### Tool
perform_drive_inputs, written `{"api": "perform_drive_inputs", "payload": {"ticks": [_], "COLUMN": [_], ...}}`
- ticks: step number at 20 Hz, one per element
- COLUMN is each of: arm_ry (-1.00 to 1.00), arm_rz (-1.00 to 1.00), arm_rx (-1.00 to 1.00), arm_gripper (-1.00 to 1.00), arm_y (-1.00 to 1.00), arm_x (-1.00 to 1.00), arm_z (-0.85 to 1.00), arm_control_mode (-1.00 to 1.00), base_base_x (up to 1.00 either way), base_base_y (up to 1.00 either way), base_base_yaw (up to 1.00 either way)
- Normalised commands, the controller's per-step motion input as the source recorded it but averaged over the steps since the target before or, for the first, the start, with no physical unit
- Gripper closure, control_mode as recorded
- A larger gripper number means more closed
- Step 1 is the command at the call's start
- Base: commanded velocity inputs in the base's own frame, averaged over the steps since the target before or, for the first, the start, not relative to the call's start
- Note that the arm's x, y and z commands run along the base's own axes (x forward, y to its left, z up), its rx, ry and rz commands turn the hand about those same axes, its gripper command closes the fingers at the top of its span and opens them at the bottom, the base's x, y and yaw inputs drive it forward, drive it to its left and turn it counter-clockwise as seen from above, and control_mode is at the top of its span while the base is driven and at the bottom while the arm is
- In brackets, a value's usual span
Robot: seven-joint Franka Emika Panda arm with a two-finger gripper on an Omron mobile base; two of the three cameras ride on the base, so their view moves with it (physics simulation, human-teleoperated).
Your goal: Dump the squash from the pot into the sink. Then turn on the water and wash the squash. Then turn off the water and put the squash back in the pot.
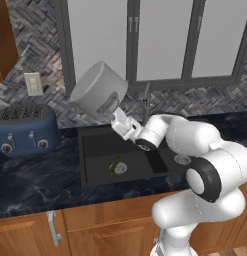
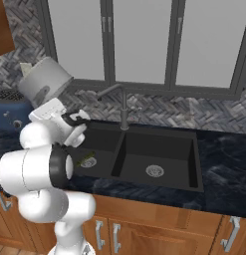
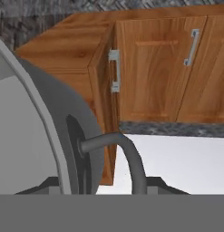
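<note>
While I am holding the large round light-grey metal stockpot (image 1: 98,90) tipped over above the black recessed double-basin sink (image 1: 95,175), my two-finger gripper (image 1: 116,118) is clamping one of its loop side handles. The small elongated green squash (image 1: 115,165) is lying in the sink's left basin, beside the round silver drain (image 1: 120,169). I am judging the pot stiff, bulky and awkward on one handle; the squash looks light, smooth, maybe slippery, best pinched across its middle.
</note>
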Motion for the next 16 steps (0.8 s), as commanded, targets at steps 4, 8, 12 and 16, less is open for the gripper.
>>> {"api": "perform_drive_inputs", "payload": {"ticks": [4,8,12,16], "arm_ry": [-0.16,-0.18,-0.23,-0.22], "arm_rz": [0.00,0.00,-0.01,-0.04], "arm_rx": [-0.22,-0.25,-0.35,-0.40], "arm_gripper": [1.00,1.00,1.00,1.00], "arm_y": [0.50,0.61,0.61,0.43], "arm_x": [-0.18,-0.24,-0.37,-0.19], "arm_z": [0.41,0.21,0.00,0.00], "arm_control_mode": [-1.00,-1.00,-1.00,-1.00], "base_base_x": [0.00,0.00,0.00,0.00], "base_base_y": [0.00,0.00,0.00,0.00], "base_base_yaw": [0.00,0.00,0.00,0.00]}}
